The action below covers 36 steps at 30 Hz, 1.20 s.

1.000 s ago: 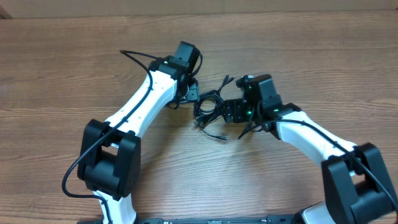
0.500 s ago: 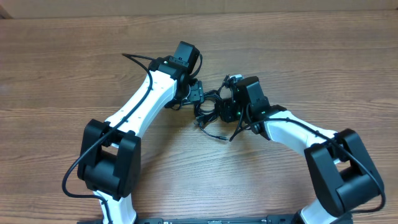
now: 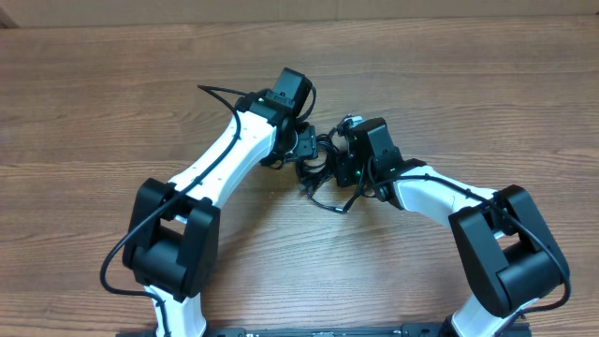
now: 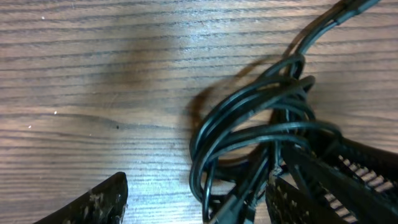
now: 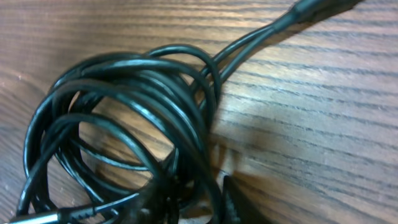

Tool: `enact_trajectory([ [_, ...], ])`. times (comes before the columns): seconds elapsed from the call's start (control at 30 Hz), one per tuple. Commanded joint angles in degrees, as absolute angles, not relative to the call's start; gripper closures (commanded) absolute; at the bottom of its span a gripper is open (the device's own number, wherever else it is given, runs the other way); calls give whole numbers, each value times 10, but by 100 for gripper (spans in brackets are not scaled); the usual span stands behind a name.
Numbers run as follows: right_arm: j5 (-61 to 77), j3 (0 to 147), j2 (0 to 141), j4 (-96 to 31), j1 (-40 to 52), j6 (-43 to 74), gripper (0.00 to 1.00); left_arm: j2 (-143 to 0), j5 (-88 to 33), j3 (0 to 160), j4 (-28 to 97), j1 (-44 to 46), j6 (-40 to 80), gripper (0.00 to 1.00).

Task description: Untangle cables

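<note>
Barely started on the untangling, tbh
Cables [image 4: 249, 124] bunched in one looped knot, nothing teased free yet. Left gripper [image 4: 199, 202] spread wide, coil lying between the fingers [image 4: 336, 186], hugging one and well clear of the other. Right gripper [image 3: 339, 170] parked right at the coil; can't tell spread or pinching.

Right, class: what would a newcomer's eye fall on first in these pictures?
A tangled bundle of thin black cables lies at the middle of the brown wood-grain table. The white-and-black left arm and right arm reach to it from either side. Up close, its loops overlap in a dense coil.
</note>
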<state>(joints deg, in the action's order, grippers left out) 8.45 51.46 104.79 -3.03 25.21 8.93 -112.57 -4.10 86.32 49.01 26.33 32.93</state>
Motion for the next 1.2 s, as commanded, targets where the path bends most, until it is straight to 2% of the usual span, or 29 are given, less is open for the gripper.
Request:
enact_trajectory([
  [0.0,45,525,1055,-37,251,88,95,-1157,-43,856,465,267,339,30],
  [0.23,9,525,1055,-65,251,90,96,-1190,-45,856,438,267,339,34],
  [0.37,9,525,1055,-67,251,90,96,-1205,-45,856,431,267,339,51],
  [0.6,10,525,1055,-72,251,90,96,-1208,-61,856,398,268,339,53],
  [0.8,9,525,1055,-78,251,90,96,-1208,-65,856,376,272,339,69],
  [0.97,9,525,1055,-79,251,90,96,-1222,-58,856,374,275,338,75],
  [1.0,9,525,1055,-79,251,90,96,-1225,-58,856,375,275,338,79],
  [1.03,9,525,1055,-79,251,90,96,-1229,-56,856,375,275,336,90],
  [1.07,9,525,1055,-79,251,90,96,-1230,-55,856,376,275,330,96],
  [1.17,9,525,1055,-83,250,90,96,-1225,-42,860,387,270,296,96],
])
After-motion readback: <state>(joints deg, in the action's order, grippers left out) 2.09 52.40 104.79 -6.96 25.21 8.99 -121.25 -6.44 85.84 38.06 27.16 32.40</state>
